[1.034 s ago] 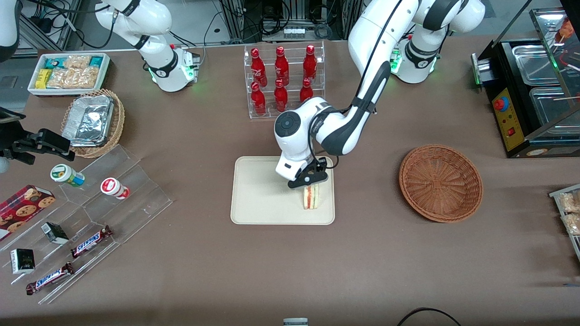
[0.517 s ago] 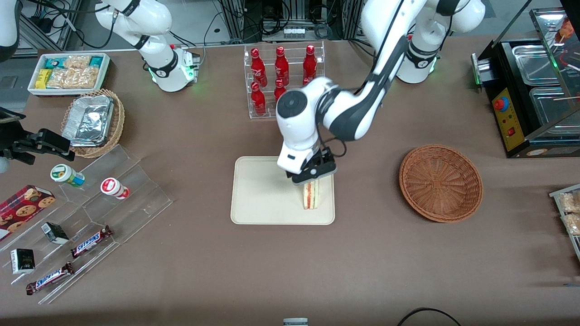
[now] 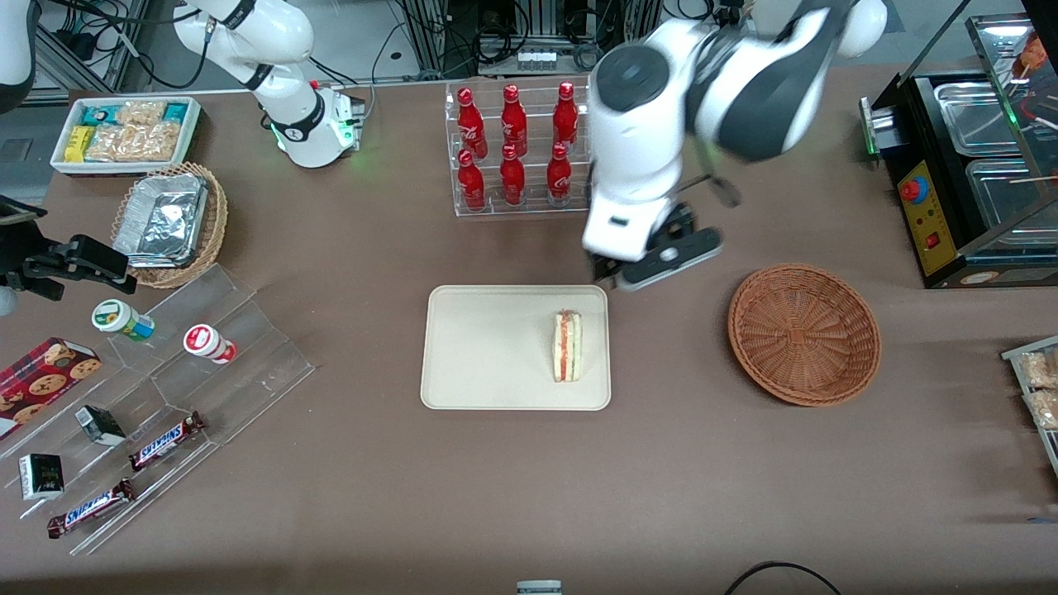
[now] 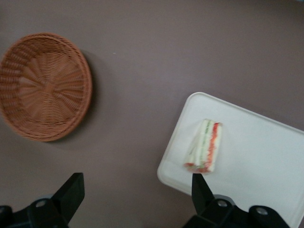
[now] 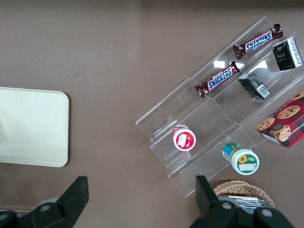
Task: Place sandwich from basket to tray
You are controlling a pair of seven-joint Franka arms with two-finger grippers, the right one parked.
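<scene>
My end effector (image 4: 135, 202) hangs wide open, empty, above the surface between tray (image 3: 463, 364) and basket (image 3: 803, 334); the sandwich (image 3: 567, 346) stands on its edge on the tray. It looks light, soft and crushable; I'd grip its bread faces gently.

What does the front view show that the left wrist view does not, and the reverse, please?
Only the front view shows the rack of red bottles, the Snickers bars and the whole cream tray. Only the left wrist view clearly shows the gripper's fingers spread. Both show the sandwich on the tray and the empty basket.
</scene>
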